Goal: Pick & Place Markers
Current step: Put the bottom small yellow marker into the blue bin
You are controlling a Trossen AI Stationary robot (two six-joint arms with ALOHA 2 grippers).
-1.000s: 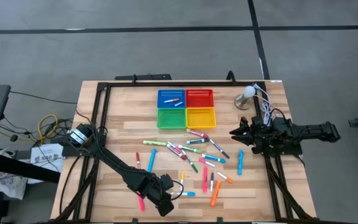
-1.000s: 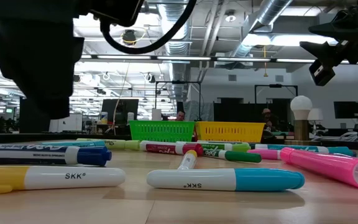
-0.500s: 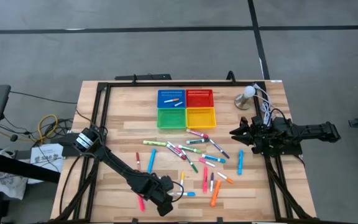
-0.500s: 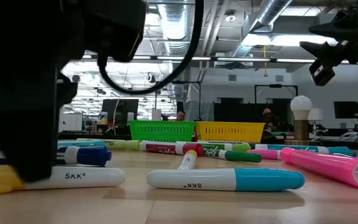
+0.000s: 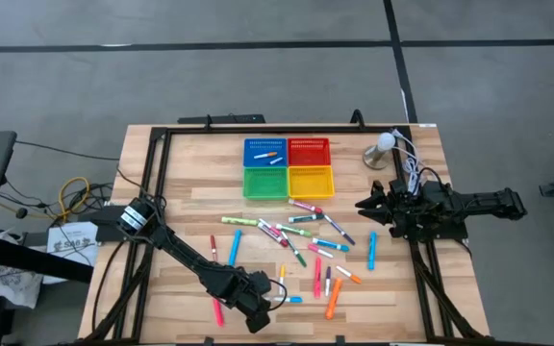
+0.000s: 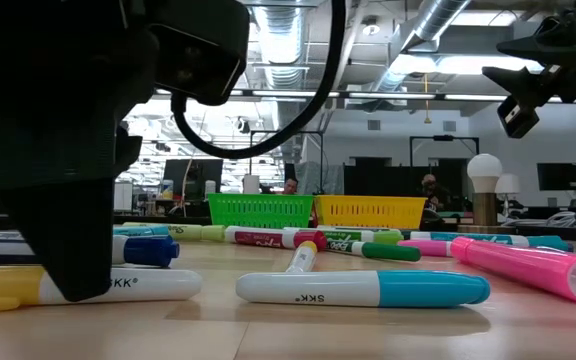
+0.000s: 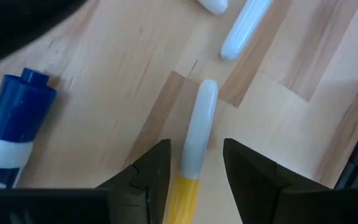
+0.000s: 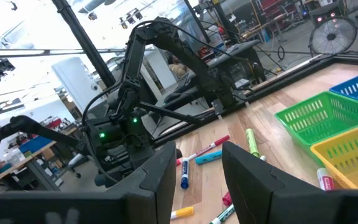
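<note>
With its fingers parted either side of a yellow-capped white marker (image 7: pixel 194 149) at the table's near left edge, the left gripper (image 7: pixel 194 171) could nudge it into rolling if it closes off-centre; the right gripper (image 5: pixel 371 204) hangs parted and empty at the right, other markers (image 5: pixel 301 235) scattered mid-table

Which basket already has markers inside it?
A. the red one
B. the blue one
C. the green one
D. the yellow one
B: in the high view, the blue basket holds two markers, while the green, yellow and red baskets beside it look empty.
</note>
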